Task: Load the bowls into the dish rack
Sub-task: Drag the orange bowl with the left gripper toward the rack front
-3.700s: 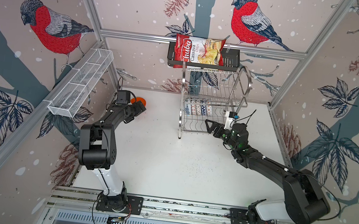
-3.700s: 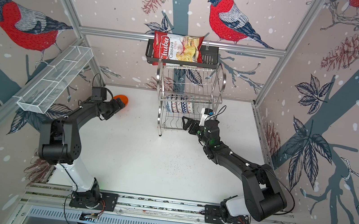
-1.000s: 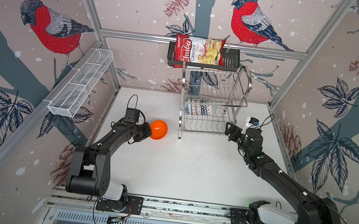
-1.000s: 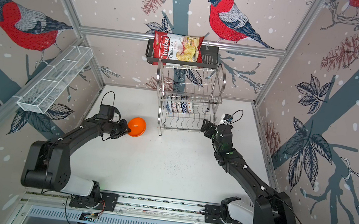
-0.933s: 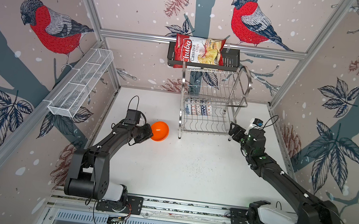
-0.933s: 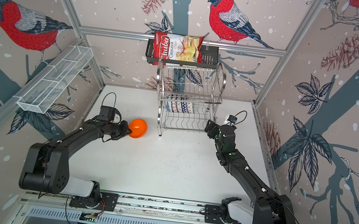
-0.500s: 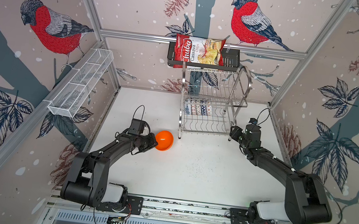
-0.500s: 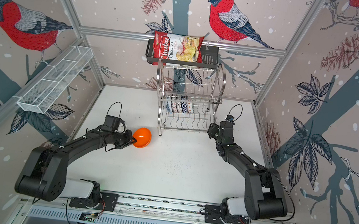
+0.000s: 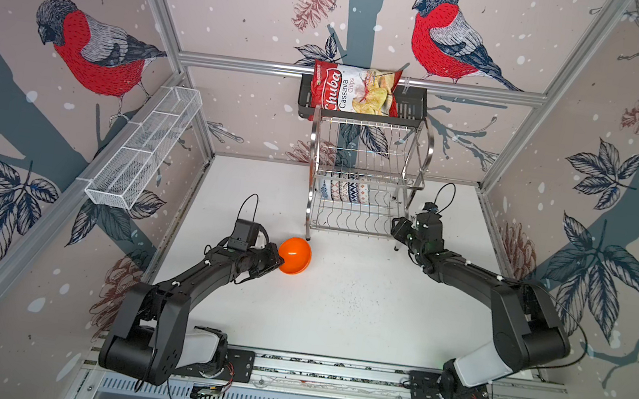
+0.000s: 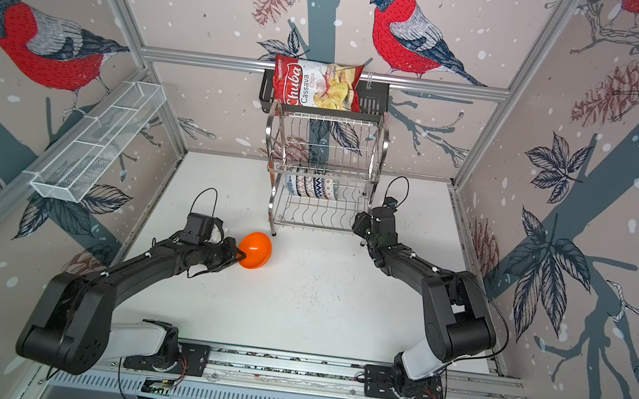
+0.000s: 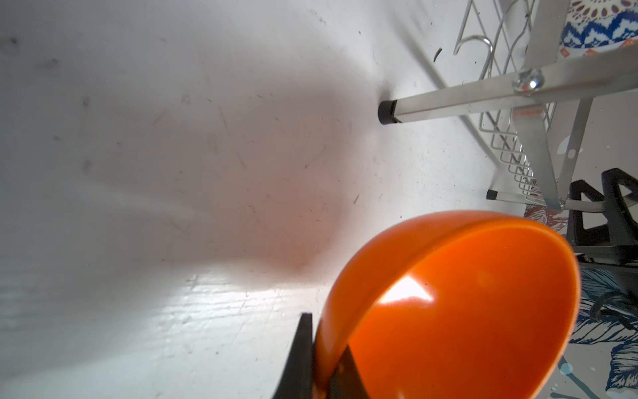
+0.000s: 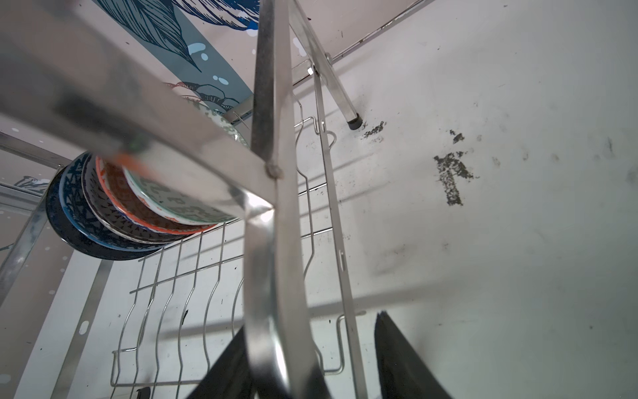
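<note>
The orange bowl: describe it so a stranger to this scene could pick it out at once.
Find the steel dish rack at the back of the white table. Near its front left foot, the left end effector pinches the rim of the orange bowl. It is plain and glossy, outside the rack; the other bowls are patterned and stand inside it.

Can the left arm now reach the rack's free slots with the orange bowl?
Probably yes. The left gripper holds the bowl close to the rack's near front leg; the lower tier's front slots are free, and the right gripper sits at the other front corner.
</note>
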Robot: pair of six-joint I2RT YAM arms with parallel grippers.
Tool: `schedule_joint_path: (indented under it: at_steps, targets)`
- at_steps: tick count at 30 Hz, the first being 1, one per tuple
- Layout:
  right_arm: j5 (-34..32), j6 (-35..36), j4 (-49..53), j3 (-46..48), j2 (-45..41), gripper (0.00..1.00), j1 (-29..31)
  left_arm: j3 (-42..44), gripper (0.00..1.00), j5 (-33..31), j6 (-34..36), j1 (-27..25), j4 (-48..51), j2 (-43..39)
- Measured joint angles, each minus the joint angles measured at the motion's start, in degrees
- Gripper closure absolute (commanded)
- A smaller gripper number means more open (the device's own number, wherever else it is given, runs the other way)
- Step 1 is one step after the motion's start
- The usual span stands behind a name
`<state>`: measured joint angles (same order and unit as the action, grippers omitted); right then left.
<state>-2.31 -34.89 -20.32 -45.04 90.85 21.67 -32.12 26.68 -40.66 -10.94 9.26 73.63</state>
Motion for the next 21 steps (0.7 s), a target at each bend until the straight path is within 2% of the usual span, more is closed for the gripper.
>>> schedule_joint_path:
  at_steps: [4,13,19,21]
  targets:
    - [0.92,-1.09,0.09,1.42,-3.13,0.37,-0.31,0.02,1.0,-1.38,-2.16,-4.72,-1.01,0.57]
    - [2.45,-0.37,4.07,5.03,-10.69,0.15,-1.09,-5.81,1.0,-10.05,-7.54,-18.21,-1.84,7.23]
    - [3.32,0.72,4.55,8.11,-13.07,0.02,-2.51,-12.15,1.0,-12.81,-8.35,-23.71,-0.9,13.88]
    - [4.13,0.85,4.5,9.33,-13.66,0.01,-2.91,-15.37,1.0,-14.14,-7.5,-25.11,0.33,16.59]
